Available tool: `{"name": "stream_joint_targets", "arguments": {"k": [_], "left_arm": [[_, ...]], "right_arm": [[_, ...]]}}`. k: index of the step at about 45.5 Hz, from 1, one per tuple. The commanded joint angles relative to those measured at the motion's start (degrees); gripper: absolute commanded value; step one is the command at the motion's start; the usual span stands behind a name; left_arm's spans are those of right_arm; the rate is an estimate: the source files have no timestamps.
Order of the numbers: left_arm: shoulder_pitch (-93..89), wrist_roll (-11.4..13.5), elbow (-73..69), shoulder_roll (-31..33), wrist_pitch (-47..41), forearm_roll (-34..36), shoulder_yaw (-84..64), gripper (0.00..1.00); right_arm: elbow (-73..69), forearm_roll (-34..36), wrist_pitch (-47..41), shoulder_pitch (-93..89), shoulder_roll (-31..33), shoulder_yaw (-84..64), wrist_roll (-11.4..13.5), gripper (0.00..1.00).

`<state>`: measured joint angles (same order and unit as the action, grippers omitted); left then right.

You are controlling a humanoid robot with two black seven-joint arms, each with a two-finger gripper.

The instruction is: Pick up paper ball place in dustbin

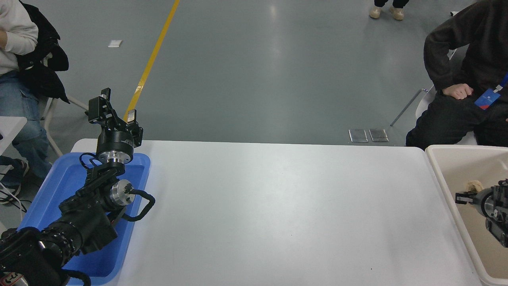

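Note:
The paper ball (473,185), a small tan crumpled wad, shows only in part at the right edge, between the fingers of my right gripper (466,191). The gripper comes in from the right edge, points left and is shut on the ball. It holds the ball inside the outline of the beige dustbin (438,169), above the bin's floor and close to its left wall. Most of the right arm is out of view. My left gripper (115,114) is parked at the far left above the blue tray, with its fingers spread and empty.
A shallow blue tray (135,186) lies under the left arm at the table's left end. The white table (278,206) spans the middle. One person (468,79) sits at the far right by the dustbin, another person (16,59) at the far left.

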<state>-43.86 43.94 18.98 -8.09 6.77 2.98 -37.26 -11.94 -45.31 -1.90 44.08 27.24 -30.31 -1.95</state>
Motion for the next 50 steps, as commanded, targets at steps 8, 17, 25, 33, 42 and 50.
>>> {"name": "stream_joint_targets", "arguments": {"k": [8, 17, 25, 33, 42, 50], "left_arm": [[0.0, 0.1, 0.0, 0.0, 0.0, 0.0, 0.0, 1.00], [0.0, 0.1, 0.0, 0.0, 0.0, -0.1, 0.0, 1.00], [0.0, 0.1, 0.0, 0.0, 0.0, -0.1, 0.0, 1.00], [0.0, 0.2, 0.0, 0.0, 0.0, -0.1, 0.1, 1.00], [0.0, 0.2, 0.0, 0.0, 0.0, -0.1, 0.1, 1.00], [0.0, 0.2, 0.0, 0.0, 0.0, -0.1, 0.1, 1.00]], "right_arm": [[0.1, 0.1, 0.1, -0.1, 1.6, 6.6, -0.1, 1.00], [-0.8, 0.7, 0.4, 0.7, 1.6, 18.6, -0.3, 1.00], [-5.1, 5.5, 0.3, 2.9, 1.7, 44.4, -0.4, 1.00], [-12.2, 10.0, 0.0, 1.1, 2.5, 68.7, -0.4, 1.00], [-22.2, 27.8, -0.4, -2.4, 0.7, 76.5, -0.5, 1.00], [-23.7, 46.8, -1.5, -3.4, -5.9, 79.2, -0.5, 1.00]]}}
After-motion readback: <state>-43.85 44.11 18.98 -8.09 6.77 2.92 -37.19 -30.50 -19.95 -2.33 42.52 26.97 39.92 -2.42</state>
